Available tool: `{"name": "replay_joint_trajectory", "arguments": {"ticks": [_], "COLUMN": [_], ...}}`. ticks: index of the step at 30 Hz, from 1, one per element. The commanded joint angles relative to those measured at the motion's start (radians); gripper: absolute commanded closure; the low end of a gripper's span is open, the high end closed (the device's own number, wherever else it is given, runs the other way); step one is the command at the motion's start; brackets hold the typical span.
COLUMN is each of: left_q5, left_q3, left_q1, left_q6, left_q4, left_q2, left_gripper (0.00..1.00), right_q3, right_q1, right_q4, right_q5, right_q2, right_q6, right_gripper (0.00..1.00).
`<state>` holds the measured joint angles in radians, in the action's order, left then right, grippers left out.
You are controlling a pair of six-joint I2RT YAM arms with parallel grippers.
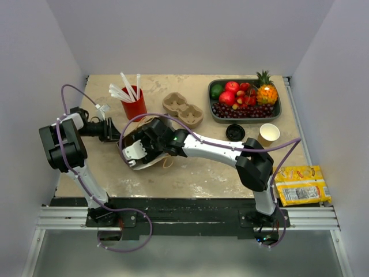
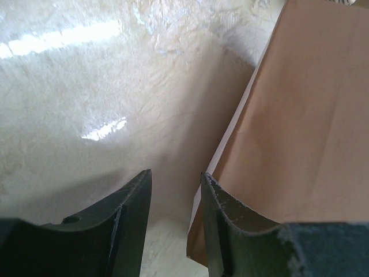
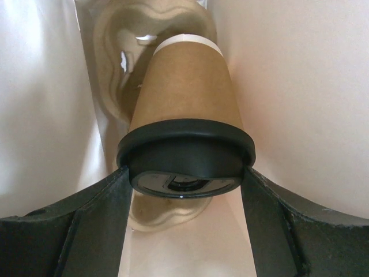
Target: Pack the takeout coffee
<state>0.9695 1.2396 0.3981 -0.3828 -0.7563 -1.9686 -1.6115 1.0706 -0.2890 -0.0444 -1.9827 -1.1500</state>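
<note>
Right wrist view: my right gripper (image 3: 185, 173) is closed on the takeout coffee (image 3: 185, 115). Both fingers press against the sides of its lid, with nothing else between them.

- Position: cup is well inside the paper bag (image 3: 288, 86), with pale bag walls close on both sides.
- Axis: the cup's long axis runs straight away from my wrist. Lid faces me and the base leads.
- Beyond the base lies a moulded pulp tray (image 3: 115, 46) deeper in the bag. I judge the coming move to be a push along that axis into a well. I cannot tell if the base already touches the tray.
- Nearer arm: the right, which carries the cup.
- Left gripper (image 2: 176, 184): outside the bag, low over the table (image 2: 86, 86). Jaws stand part open with bare tabletop showing in the gap. The bag's edge lies against the inside of one finger and is not pinched.

Cup's look: tan paper wall tapering to a thin white ring at the base. Black plastic lid with a raised rim, seated square. No dents or spills visible.
</note>
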Motion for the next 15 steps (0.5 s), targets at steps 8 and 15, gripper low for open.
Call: {"name": "replay_joint_trajectory", "arguments": {"ticks": [8, 15], "left_q5": [0.069, 0.086], "left_q3": [-0.054, -0.038], "left_q1": [-0.002, -0.002], "left_q6": [-0.042, -0.083], "left_q4": [-0.017, -0.069], "left_q2": [0.054, 0.051], "left_gripper": [0.56, 0.56], "right_q3": [-0.027, -0.019], "right_q1": [0.009, 0.008], "right_q4": [0.014, 0.050], "right_q5": [-0.017, -0.064], "right_q2": [-0.001, -0.018], "right_q6": [-0.025, 0.087], "right_gripper": [0.87, 0.82]}}
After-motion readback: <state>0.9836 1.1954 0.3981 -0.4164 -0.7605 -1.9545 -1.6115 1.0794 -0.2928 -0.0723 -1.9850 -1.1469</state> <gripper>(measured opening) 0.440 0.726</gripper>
